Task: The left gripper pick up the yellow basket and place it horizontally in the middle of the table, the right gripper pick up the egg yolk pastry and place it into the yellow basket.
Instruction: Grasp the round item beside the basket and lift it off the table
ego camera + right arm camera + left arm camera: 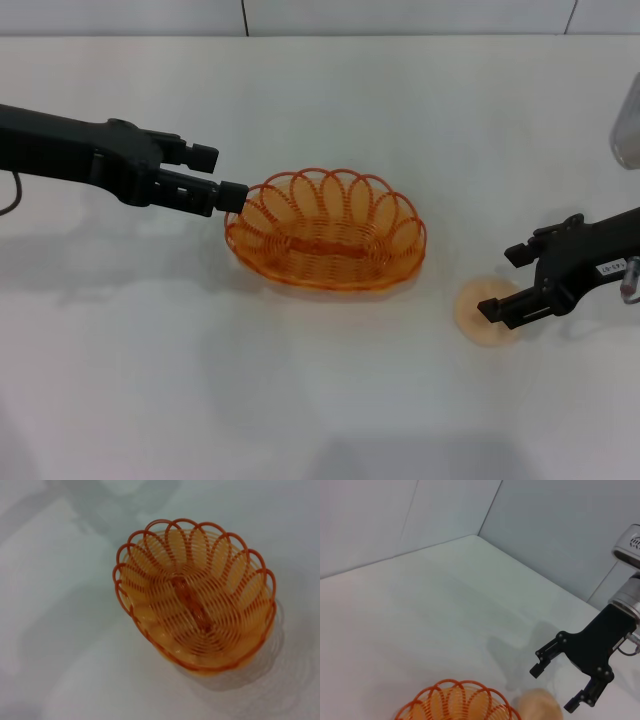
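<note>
The yellow basket rests on the white table near its middle, long side across; it also shows in the right wrist view and partly in the left wrist view. My left gripper is open at the basket's left rim, its lower finger above the rim. The egg yolk pastry lies on the table right of the basket. My right gripper is open just over the pastry, one finger across it. The left wrist view shows that gripper open beside the pastry.
A grey blurred part of my right arm shows at the head view's right edge. A pale wall runs along the back. Bare tabletop lies in front of the basket and behind it.
</note>
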Controlling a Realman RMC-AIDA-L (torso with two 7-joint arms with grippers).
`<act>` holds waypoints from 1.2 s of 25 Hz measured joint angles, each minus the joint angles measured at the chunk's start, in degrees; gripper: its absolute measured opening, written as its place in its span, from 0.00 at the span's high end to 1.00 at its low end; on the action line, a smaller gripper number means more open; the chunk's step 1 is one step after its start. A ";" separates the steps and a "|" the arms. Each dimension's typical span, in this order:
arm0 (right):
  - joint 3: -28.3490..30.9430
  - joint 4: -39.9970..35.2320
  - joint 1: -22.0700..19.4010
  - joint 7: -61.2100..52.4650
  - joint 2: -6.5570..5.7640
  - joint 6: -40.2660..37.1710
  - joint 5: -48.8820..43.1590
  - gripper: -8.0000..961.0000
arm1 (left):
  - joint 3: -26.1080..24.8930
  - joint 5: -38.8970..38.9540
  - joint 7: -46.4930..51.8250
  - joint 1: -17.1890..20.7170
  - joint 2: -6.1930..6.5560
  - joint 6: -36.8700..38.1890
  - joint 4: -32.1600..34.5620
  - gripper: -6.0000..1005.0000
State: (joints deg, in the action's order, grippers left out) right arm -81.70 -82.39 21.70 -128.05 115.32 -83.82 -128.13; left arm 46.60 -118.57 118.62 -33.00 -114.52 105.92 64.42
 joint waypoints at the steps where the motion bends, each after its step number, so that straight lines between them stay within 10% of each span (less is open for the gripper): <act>1: -0.06 0.24 0.16 0.00 0.00 0.01 -0.01 0.14 | 0.01 0.00 0.00 -0.02 0.00 -0.05 0.00 0.13; 11: -0.63 2.24 1.39 -0.21 0.09 -0.01 -1.43 0.15 | 0.04 -0.09 0.14 -0.07 0.01 -0.74 -0.08 0.13; 13: -0.70 3.17 1.79 -0.22 0.12 0.01 -2.18 0.32 | 0.05 -0.11 0.19 -0.07 0.00 -0.74 -0.13 0.13; 30: -0.62 3.63 2.44 -0.71 0.17 0.06 -3.01 0.55 | 0.07 -0.21 0.21 -0.05 0.00 -0.80 -0.17 0.13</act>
State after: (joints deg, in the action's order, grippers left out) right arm -82.33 -78.76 24.14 -128.76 115.48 -83.75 -131.14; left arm 46.67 -118.78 118.83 -33.04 -114.51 105.12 64.25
